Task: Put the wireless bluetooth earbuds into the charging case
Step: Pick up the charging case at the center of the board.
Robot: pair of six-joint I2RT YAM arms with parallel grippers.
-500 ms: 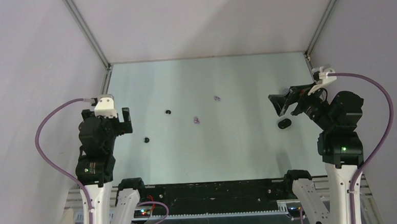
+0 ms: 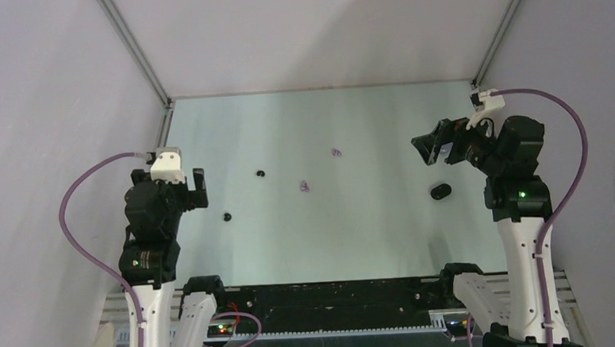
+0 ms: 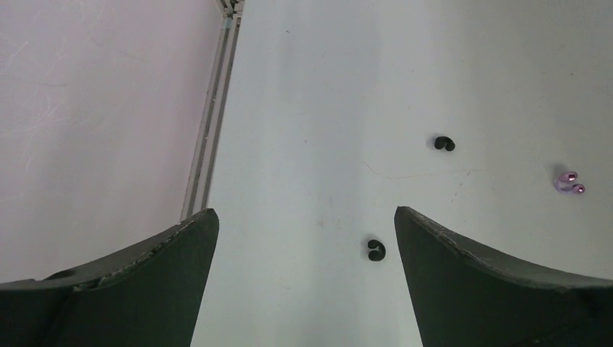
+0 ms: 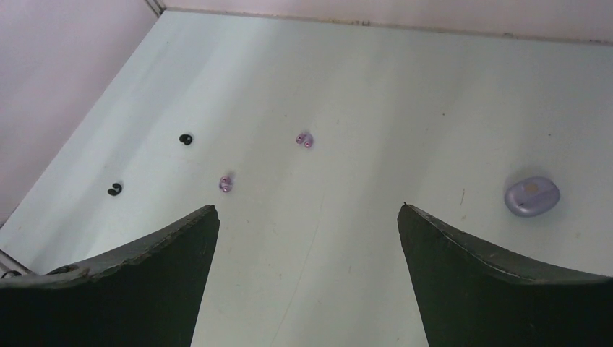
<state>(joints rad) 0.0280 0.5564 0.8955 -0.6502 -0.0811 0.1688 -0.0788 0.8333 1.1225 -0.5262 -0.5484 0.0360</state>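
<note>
Two black earbuds [image 2: 261, 173] [image 2: 227, 217] and two pale purple earbuds [image 2: 336, 152] [image 2: 305, 186] lie loose on the pale table. A black charging case [image 2: 440, 191] sits closed at the right, just below my right gripper [image 2: 430, 145]. That gripper [image 4: 308, 206] hangs open above the table with nothing in it. Its wrist view shows a purple case [image 4: 532, 195] to its right and the purple buds [image 4: 304, 139] [image 4: 226, 183] ahead. My left gripper [image 2: 168, 181] [image 3: 305, 211] is open and empty. One black bud [image 3: 376, 249] lies below it, close to its right finger.
Grey walls enclose the table on the left, right and back, with a metal rail [image 3: 209, 137] along the left edge. A second black bud [image 3: 444, 143] and a purple bud [image 3: 569, 181] show farther out in the left wrist view.
My right arm has come down and swung toward the back, so its gripper now stands farther from the black case. The left arm has barely shifted.
</note>
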